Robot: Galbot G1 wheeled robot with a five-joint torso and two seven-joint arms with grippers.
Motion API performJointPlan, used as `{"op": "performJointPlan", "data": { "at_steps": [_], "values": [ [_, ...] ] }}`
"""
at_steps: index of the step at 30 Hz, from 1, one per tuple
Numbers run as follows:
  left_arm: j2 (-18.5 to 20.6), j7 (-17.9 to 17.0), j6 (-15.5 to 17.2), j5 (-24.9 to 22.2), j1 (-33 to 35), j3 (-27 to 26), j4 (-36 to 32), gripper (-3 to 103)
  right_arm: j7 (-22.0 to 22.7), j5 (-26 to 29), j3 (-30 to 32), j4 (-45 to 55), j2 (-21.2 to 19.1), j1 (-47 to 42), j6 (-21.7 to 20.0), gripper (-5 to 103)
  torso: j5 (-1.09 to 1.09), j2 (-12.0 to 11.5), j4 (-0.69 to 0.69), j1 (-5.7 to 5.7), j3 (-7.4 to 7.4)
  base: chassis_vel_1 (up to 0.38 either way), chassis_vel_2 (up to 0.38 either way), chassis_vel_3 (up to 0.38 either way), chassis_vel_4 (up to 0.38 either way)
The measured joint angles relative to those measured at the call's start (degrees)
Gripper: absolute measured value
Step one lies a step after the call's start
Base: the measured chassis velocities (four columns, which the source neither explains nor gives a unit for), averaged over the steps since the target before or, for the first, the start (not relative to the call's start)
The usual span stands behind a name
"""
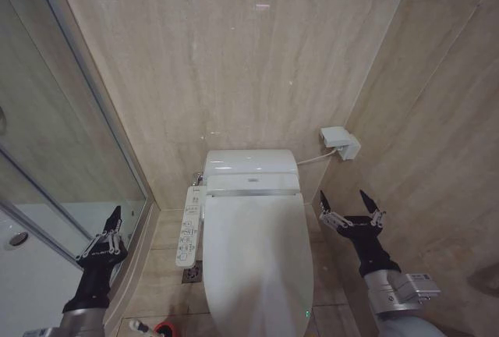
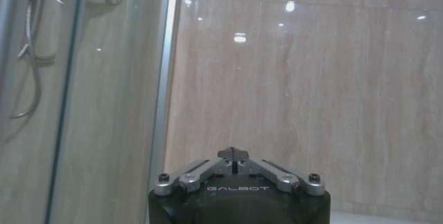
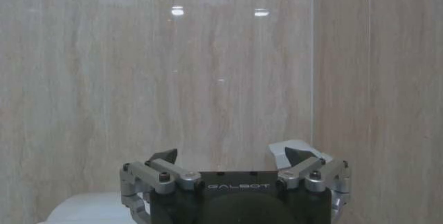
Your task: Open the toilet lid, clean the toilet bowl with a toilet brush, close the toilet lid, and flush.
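So the toilet lid [image 1: 256, 251] is being shown fully down, nothing opened yet, so lifting it is the step in hand. The right gripper [image 1: 350, 203] is being held in the air just off the lid's right side, up near the hinge end, with its fingers spread wide and nothing held. The left gripper [image 1: 115, 220] is being kept well off to the lid's other side by the shower glass [image 1: 70, 157], fingers pinched together, empty. The toilet brush [image 1: 144, 327] in its red holder is sitting on the floor below and just inboard of the left gripper. For a clean lift, the front rim is probably best caught from underneath, far from the hinge, and the side control panel [image 1: 188, 228] is best avoided.
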Motion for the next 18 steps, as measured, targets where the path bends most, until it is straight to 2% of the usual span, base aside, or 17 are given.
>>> {"op": "performJointPlan", "data": {
  "at_steps": [9, 10, 17, 18],
  "values": [
    [-2.2, -0.8, -0.3, 2.5, 2.0, 0.5, -0.9, 0, 0.0, 0.0, 0.0, 0.0, 0.0, 0.0, 0.0, 100, 0.01, 0.0, 0.00, 0.00, 0.00, 0.000, 0.000, 0.000, 0.000],
    [-1.8, -0.8, -0.3, 2.8, 2.1, 1.0, -0.6, 21, 0.0, 0.0, 0.0, 0.0, 0.0, 0.0, 0.0, 100, 0.00, 0.0, 0.01, 0.00, 0.00, 0.000, 0.000, 0.000, 0.000],
    [1.0, 0.2, -2.0, 4.0, 3.0, 1.1, 0.2, 21, 0.0, 0.0, 0.0, 0.0, 0.0, 0.0, 0.0, 100, 0.00, 0.0, 0.00, 0.00, 0.00, 0.000, 0.000, 0.000, 0.000],
    [1.5, 0.1, -2.0, 3.8, 3.4, 1.1, 0.0, 48, 0.0, 0.0, 0.0, 0.0, 0.0, 0.0, 0.0, 100, 0.00, 0.0, 0.00, 0.00, 0.00, 0.000, 0.000, 0.000, 0.000]
  ]
}}
